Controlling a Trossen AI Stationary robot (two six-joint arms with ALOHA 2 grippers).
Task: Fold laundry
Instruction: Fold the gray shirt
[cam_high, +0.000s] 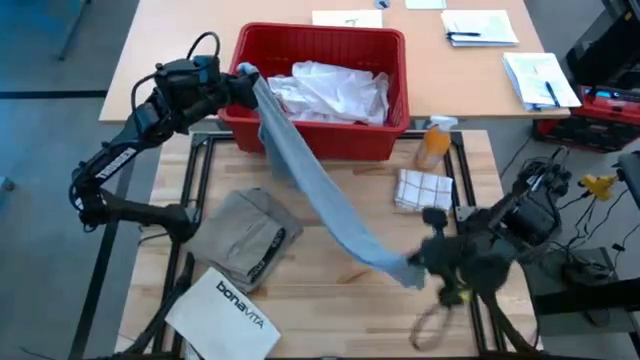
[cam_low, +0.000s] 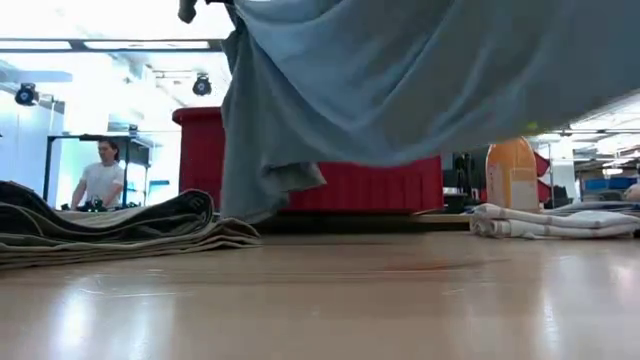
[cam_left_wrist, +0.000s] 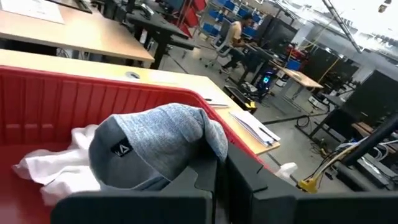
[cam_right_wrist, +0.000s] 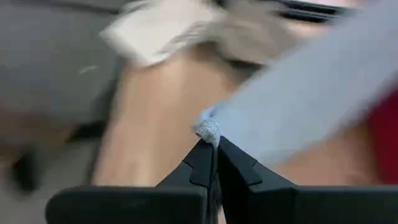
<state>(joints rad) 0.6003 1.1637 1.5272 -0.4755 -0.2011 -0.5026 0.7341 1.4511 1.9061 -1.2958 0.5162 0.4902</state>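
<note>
So the grey T-shirt (cam_high: 320, 190) hangs stretched between both arms; left gripper (cam_high: 243, 76) and right gripper (cam_high: 418, 268) each pinch one end.

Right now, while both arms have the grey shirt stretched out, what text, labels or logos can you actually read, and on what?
"bonavita": printed in black on the white bag at the table's front left.
A small dark tag with a pale triangle-like logo sits on the grey T-shirt by the left gripper; no letters readable.
Papers on the desk behind the red bin: print too small to read.
The orange bottle shows no legible label.
</note>
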